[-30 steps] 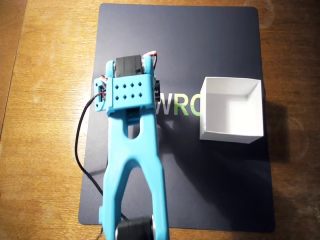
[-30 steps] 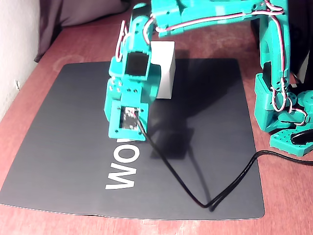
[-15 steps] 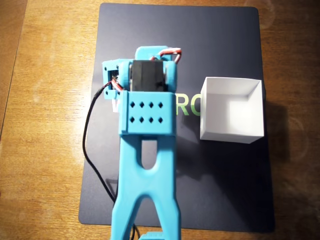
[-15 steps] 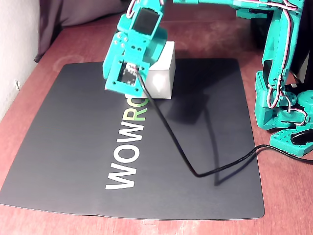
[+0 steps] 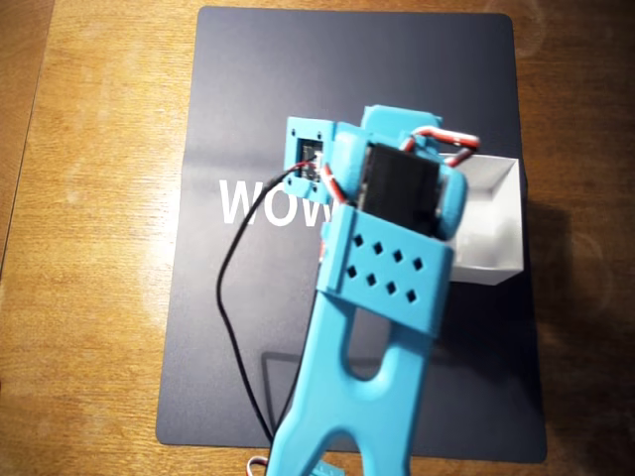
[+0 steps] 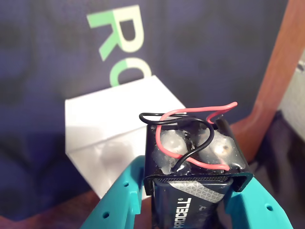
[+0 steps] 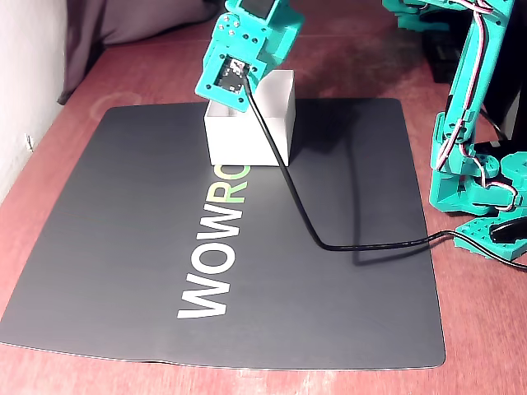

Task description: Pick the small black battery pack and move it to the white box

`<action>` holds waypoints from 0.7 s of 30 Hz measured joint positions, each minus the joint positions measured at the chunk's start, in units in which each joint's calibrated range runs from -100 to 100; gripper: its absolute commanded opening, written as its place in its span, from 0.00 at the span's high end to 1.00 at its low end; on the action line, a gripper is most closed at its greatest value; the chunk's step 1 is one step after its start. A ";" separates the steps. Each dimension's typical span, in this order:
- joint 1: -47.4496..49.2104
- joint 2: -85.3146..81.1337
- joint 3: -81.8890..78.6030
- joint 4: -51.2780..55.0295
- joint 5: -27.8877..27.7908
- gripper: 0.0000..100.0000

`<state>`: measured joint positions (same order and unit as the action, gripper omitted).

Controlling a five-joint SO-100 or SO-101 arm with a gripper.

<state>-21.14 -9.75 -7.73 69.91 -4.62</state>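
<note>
Hand [image 6: 190, 210] grips battery pack [image 6: 193, 157], seemingly over white box [image 6: 114, 129].

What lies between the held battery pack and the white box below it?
Nothing. In the wrist view the battery pack, clamped in the gripper, hangs above the white box with only open air between them.

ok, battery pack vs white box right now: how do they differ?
The battery pack is black with red and black wires and a Duracell cell showing; the white box is plain.
The pack is clamped in the hand, off the mat; the box sits on the dark mat.
The pack looks narrower than the box's open top.
Both are boxy.
</note>
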 measured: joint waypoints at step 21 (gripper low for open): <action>-11.87 0.00 -2.64 -10.73 -7.04 0.94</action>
<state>-33.00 -9.75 -10.36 59.18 -11.67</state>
